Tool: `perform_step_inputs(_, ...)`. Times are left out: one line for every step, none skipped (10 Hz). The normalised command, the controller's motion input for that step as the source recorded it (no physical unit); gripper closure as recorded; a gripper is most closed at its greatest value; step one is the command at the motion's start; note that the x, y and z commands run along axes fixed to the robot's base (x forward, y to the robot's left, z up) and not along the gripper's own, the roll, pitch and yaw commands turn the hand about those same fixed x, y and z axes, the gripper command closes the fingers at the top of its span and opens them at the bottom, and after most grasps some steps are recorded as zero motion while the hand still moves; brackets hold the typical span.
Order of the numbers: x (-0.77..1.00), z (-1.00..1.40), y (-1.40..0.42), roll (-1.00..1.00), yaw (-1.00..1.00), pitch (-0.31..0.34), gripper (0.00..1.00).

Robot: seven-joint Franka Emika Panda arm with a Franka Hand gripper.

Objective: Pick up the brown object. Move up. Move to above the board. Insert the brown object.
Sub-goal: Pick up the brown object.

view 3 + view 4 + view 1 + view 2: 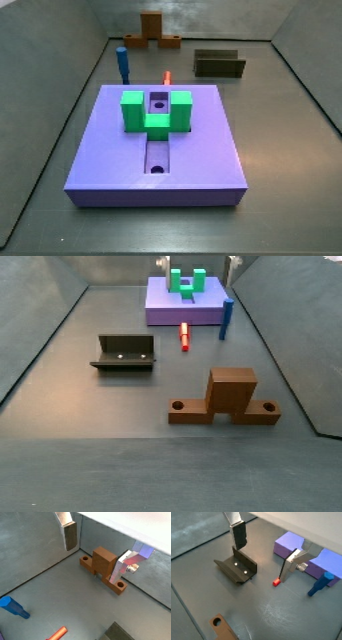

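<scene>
- The board, a broad lavender-purple slab, fills the foreground in a side view, a lengthwise groove with round holes running down its middle; the wrist views catch only cut-off purple corners of it.
- A green U-shaped block sits on the board's far half, straddling the groove.
- The brown object, orange-brown, is a low bar with a round hole at each end and a taller square block rising from its centre; it rests on the grey floor, well apart from the board, and close to the wall in a wrist view.
- In a side view it stands small at the far wall, its holes just small dark dots.
- A dark olive open box sits on the floor, two small bright dots on its inside.
- A blue peg stands upright just beside the board.
- A thin red-orange peg lies flat on the floor near the blue peg.
- The gripper hangs above the floor, its silver fingers spread wide with nothing between them; in the side views the gripper is hard to make out.
</scene>
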Motion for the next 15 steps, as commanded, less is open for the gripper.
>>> perform_step_inputs(-0.15, -0.12, 0.33, -0.01, -0.15, 0.0, 0.0)
perform_step_inputs(-0.49, -0.19, 0.63, 0.0, -0.28, -0.033, 0.0)
perform_step_inputs(-0.51, -0.19, 0.66, 0.0, -0.26, -0.029, 0.0)
perform_step_inputs(-0.51, -0.18, 0.66, 0.0, -0.26, -0.034, 0.0)
perform_step_inputs(-0.43, -0.25, 0.65, 0.0, -0.28, -0.047, 0.0)
perform_step_inputs(-0.25, -0.31, 0.61, 0.0, -0.27, -0.046, 0.0)
perform_step_inputs(0.0, -0.39, 0.45, 0.07, -0.07, -0.026, 0.0)
perform_step_inputs(0.03, -0.43, 0.43, 0.08, -0.01, -0.011, 0.0)
perform_step_inputs(0.02, -0.47, 0.43, 0.06, -0.01, -0.024, 0.0)
perform_step_inputs(0.06, -0.43, 0.42, 0.04, 0.0, -0.02, 0.0)
perform_step_inputs(0.08, -0.33, 0.41, 0.02, 0.0, -0.017, 0.0)
perform_step_inputs(0.0, -0.16, 0.28, 0.0, 0.0, -0.019, 0.0)
perform_step_inputs(0.0, -0.11, 0.13, -0.01, 0.0, -0.023, 0.0)
perform_step_inputs(0.07, -0.15, 0.13, -0.02, 0.0, -0.024, 0.0)
perform_step_inputs(0.07, -0.16, 0.1, -0.01, 0.0, -0.02, 0.0)
